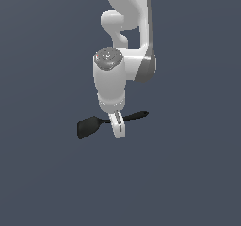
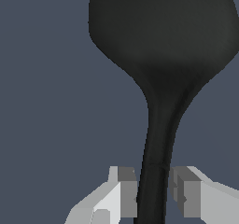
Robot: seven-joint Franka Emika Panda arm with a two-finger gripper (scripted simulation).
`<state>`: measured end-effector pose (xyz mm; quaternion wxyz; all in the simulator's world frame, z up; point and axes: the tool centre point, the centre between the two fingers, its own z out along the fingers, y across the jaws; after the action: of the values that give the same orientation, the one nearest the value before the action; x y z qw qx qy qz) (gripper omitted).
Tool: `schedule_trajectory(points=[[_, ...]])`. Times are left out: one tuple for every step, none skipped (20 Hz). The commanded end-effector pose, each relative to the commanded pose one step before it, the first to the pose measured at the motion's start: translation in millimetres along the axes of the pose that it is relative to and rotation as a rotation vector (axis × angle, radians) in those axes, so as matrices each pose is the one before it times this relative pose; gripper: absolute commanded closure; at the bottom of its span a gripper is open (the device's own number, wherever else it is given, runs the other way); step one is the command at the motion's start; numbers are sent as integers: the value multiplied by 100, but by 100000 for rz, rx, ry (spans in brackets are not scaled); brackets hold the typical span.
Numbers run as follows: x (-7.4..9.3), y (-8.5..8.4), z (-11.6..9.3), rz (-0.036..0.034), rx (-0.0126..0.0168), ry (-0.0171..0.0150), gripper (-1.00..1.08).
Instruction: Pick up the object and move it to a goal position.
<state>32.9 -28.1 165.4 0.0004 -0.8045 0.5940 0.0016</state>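
We judge the task at the grasp stage: the small all-black spatula with a flat rounded blade and slim rod handle lies on the plain dark grey desk, not visibly lifted, and no goal marker shows, so pickup and carry remain. The white pincer straddles the handle near its neck, the left pad touching and the right pad just apart, so narrow but not clamped. The white arm points straight down over it.
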Motion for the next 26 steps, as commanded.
schedule_trajectory(points=[[730,768,-3063,44,181,11,108],[305,299,-1168,44,-15,15,108],[283,290,-1172,0,0,0,108],[284,286,-1168,0,0,0,108],[284,283,-1164,0,0,0,108],[294,283,-1161,37,-22,54,108],[286,275,-1156,0,0,0,108],[282,269,-1152,21,-20,62,108],[282,260,-1123,0,0,0,108],[275,249,-1089,0,0,0,108],[243,229,-1059,-8,-15,67,108],[259,222,-1010,0,0,0,108],[249,207,-963,0,0,0,108],[237,191,-907,0,0,0,108],[179,159,-852,-45,-6,52,108],[206,155,-774,0,0,0,108],[158,127,-715,-42,0,25,108],[175,121,-644,0,0,0,108],[160,105,-580,0,0,0,108],[100,74,-528,-65,5,22,108],[130,76,-459,0,0,0,108],[115,63,-401,0,0,0,108],[71,40,-349,-48,6,7,108],[86,40,-288,0,0,0,108],[71,30,-233,0,0,0,108],[27,11,-184,-48,6,3,108]])
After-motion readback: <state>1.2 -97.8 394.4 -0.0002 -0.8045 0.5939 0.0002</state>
